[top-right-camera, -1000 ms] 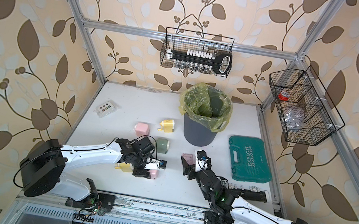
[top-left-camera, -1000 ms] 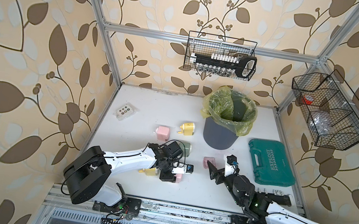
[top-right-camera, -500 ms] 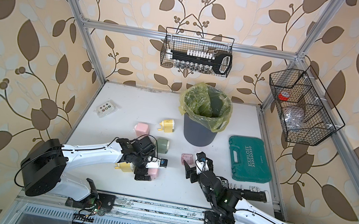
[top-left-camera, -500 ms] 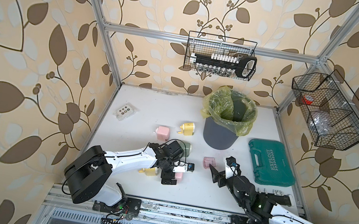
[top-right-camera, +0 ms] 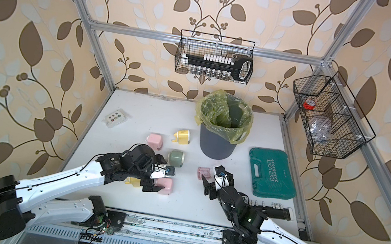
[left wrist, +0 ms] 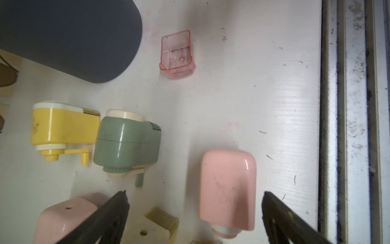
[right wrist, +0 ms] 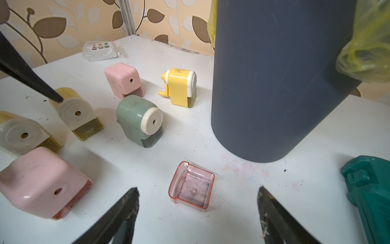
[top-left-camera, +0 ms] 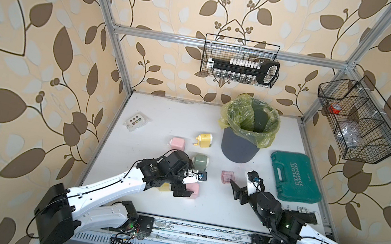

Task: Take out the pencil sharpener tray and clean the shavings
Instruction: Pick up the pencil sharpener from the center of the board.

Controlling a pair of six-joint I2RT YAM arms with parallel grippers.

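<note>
A clear pink sharpener tray (right wrist: 192, 186) lies open side up on the white table (top-left-camera: 216, 120), with only dark specks on its floor. It also shows in both top views (top-left-camera: 227, 177) (top-right-camera: 203, 173). No heap of shavings is in view. My right gripper (right wrist: 198, 189) hovers open just in front of the tray, a finger on either side of it and not touching; it also shows from above (top-left-camera: 242, 181). My left gripper (left wrist: 195, 196) stands wide open over a pink sharpener (left wrist: 228, 190) lying on the table, seen in a top view (top-left-camera: 193, 190).
A grey bin (top-left-camera: 238, 148) lined with a yellow-green bag stands behind the tray. A green tool case (top-left-camera: 294, 178) lies to the right. Yellow (top-left-camera: 203, 140), green (top-left-camera: 200, 162) and pink (top-left-camera: 177, 143) sharpeners stand mid-table, and pale yellow ones (right wrist: 78, 114) lie under my left arm.
My left gripper has opened wide and let go of the pink sharpener, which now rests on the table. My right gripper has barely moved.
</note>
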